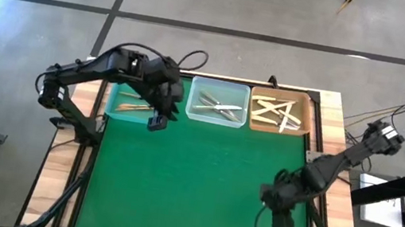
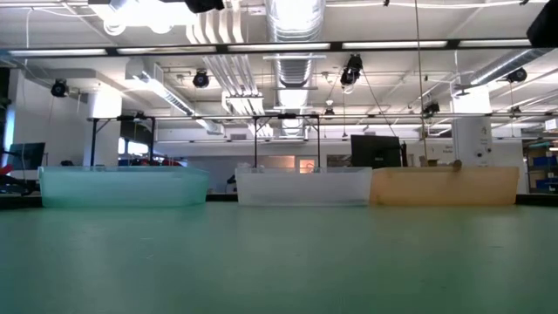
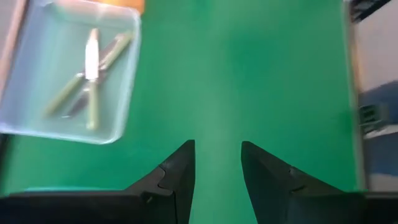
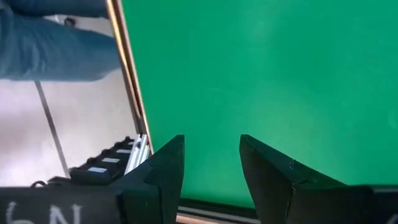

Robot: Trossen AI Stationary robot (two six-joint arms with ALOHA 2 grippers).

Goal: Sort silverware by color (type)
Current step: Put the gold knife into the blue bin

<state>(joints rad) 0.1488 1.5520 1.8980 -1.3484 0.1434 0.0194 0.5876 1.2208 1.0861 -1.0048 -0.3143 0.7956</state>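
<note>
Evidently sorting is finished: silverware (image 1: 216, 106) lies in the trays (image 1: 216, 120). Both jaws spread, empty; next, arms just retreat.

Golden-bronze silverware (image 1: 132, 107) lay in the teal tray (image 1: 116, 111) at the far left of the table, partly hidden by the arm. Silver-grey pieces (image 1: 218, 106) lay crossed in the clear middle tray (image 1: 220, 90). Cream-yellow pieces (image 1: 279, 113) lay criss-crossed in the amber right tray (image 1: 305, 117).
</note>
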